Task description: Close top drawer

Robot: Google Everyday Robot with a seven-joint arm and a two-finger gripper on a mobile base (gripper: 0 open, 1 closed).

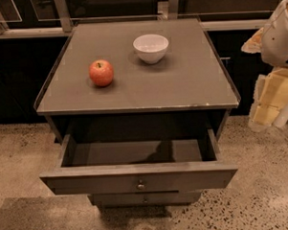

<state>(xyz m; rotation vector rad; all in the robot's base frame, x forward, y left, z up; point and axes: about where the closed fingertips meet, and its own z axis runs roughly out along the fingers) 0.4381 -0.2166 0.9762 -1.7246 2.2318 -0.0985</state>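
The top drawer [89, 182] of a dark grey-brown cabinet is pulled out towards me. Its wide flat front has a small round metal knob [141, 185] at the centre. Its inside [117, 154] looks empty. Below it, a narrower-looking drawer front [114, 200] with the same kind of knob sits closed. My gripper [269, 106], pale yellow and white, hangs at the right edge of the view. It is to the right of the cabinet and well above its top, well apart from the drawer front and holding nothing I can see.
A red apple [101, 72] and a white bowl [151, 48] sit on the cabinet top [190, 81]. Dark cabinets and a rail [25, 32] run behind. Speckled floor [261, 179] surrounds the cabinet. A grey mat [43, 217] lies at the bottom left.
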